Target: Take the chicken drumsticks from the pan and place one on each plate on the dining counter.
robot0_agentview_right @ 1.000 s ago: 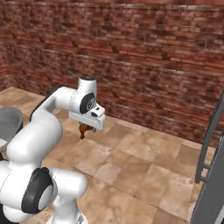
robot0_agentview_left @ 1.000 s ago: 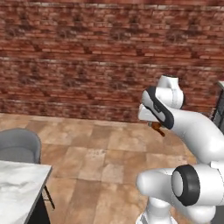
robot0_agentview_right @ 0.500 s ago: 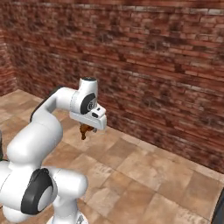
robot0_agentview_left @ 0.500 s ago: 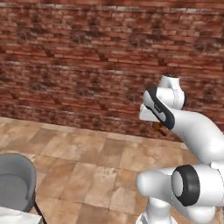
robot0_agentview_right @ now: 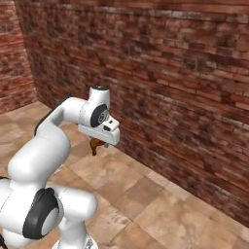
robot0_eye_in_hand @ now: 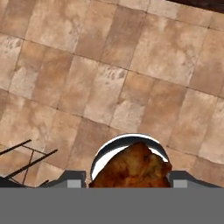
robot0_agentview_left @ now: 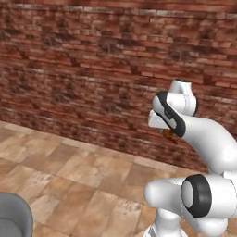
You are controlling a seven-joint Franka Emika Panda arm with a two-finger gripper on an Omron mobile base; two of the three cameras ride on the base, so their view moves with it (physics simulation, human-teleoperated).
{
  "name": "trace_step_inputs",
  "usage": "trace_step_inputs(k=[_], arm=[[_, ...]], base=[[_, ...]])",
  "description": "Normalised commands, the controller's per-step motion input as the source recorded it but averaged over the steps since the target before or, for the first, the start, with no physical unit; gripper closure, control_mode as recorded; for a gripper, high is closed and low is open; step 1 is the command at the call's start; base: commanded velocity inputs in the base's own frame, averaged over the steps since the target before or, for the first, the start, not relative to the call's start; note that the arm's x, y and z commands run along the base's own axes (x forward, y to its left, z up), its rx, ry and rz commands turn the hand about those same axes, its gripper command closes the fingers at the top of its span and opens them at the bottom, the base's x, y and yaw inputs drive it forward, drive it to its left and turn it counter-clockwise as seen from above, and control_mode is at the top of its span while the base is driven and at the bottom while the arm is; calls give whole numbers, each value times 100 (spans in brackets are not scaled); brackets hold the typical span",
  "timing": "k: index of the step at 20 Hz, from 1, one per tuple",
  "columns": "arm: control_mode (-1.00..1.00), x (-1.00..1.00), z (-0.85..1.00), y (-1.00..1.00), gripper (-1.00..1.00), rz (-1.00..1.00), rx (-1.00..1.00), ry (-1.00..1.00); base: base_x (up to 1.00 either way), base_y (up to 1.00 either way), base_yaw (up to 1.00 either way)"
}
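My gripper (robot0_agentview_right: 97, 142) is shut on a browned, reddish-orange chicken drumstick (robot0_agentview_right: 95, 146), which hangs under the hand high above the tiled floor, in front of a brick wall. The hand view has the drumstick (robot0_eye_in_hand: 131, 168) sitting between the two fingertips of the gripper (robot0_eye_in_hand: 129, 183), with floor tiles far below. A sliver of the drumstick (robot0_agentview_left: 167, 134) peeks out behind the wrist in the left base view. The pan, the plates and the dining counter are out of view.
A red brick wall (robot0_agentview_right: 185, 82) runs across both base views, with tan floor tiles (robot0_agentview_left: 83, 176) below it. A grey chair back (robot0_agentview_left: 13, 218) shows at the lower left of the left base view. Thin dark legs (robot0_eye_in_hand: 26, 158) cross the hand view's lower left.
Both base views have swept sideways, so the base has moved: the marble corner slid out at the bottom and the chair moved down at the lower left. The drumstick stays in the gripper.
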Motion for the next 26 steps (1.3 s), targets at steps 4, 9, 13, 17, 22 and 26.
trace_step_inputs(k=[4,9,13,17,22,26], arm=[[100,0,0,0,100,0,0,0],[100,0,0,0,100,0,0,0],[100,0,0,0,100,0,0,0],[100,0,0,0,100,0,0,0],[100,0,0,0,100,0,0,0],[100,0,0,0,100,0,0,0]], base=[[100,3,36],[100,2,43],[97,0,60],[97,0,61],[99,0,61],[100,0,60]])
